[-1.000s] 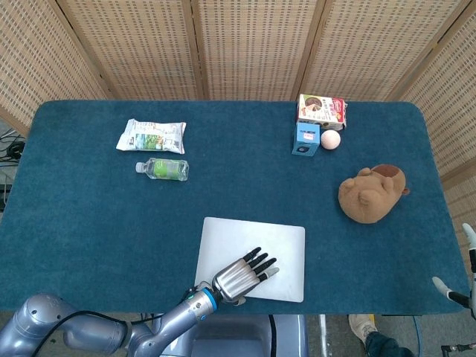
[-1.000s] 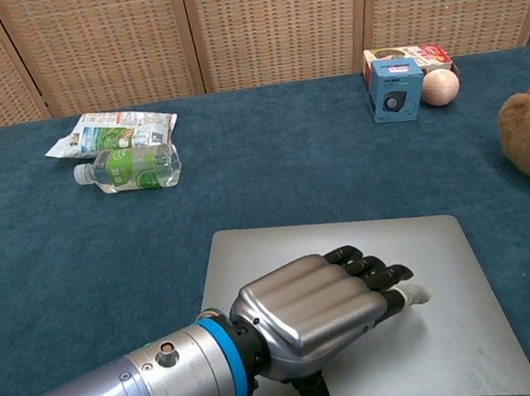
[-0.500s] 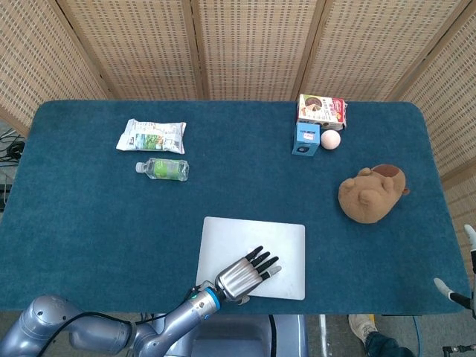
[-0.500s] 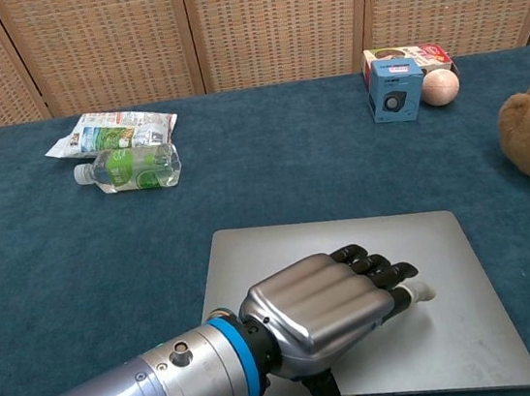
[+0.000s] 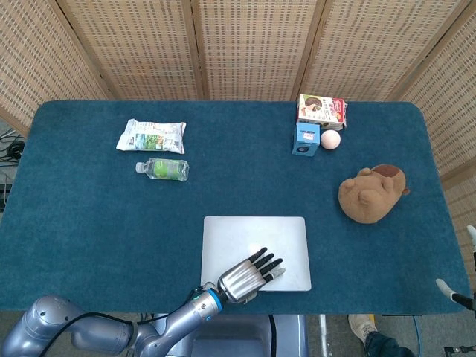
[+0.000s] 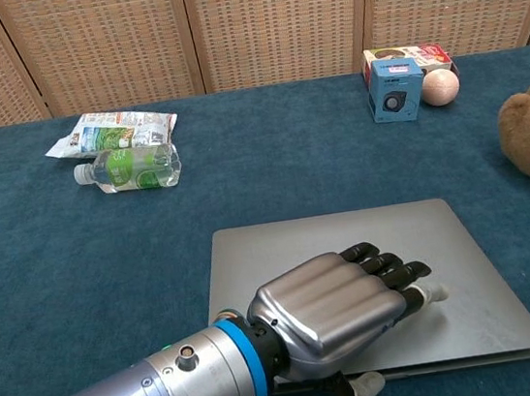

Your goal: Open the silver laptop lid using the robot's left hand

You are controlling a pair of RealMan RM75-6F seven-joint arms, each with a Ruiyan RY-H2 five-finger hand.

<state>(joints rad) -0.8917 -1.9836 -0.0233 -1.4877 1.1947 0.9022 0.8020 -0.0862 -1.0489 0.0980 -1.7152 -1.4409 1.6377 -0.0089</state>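
Laptop lies closed at the table's six o'clock edge, left hand flat on its lid, thumb hooking the front lip; lifting there slowly should avoid sliding it.

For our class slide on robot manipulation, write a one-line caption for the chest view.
Robot's left hand rests on the closed silver laptop, thumb hooked under its near edge.

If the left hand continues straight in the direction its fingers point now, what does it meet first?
The left hand already rests on the silver laptop lid, fingers pointing up-right. Sliding on, it crosses the lid, then bare table; the plush toy lies roughly that way, though depth is unclear.
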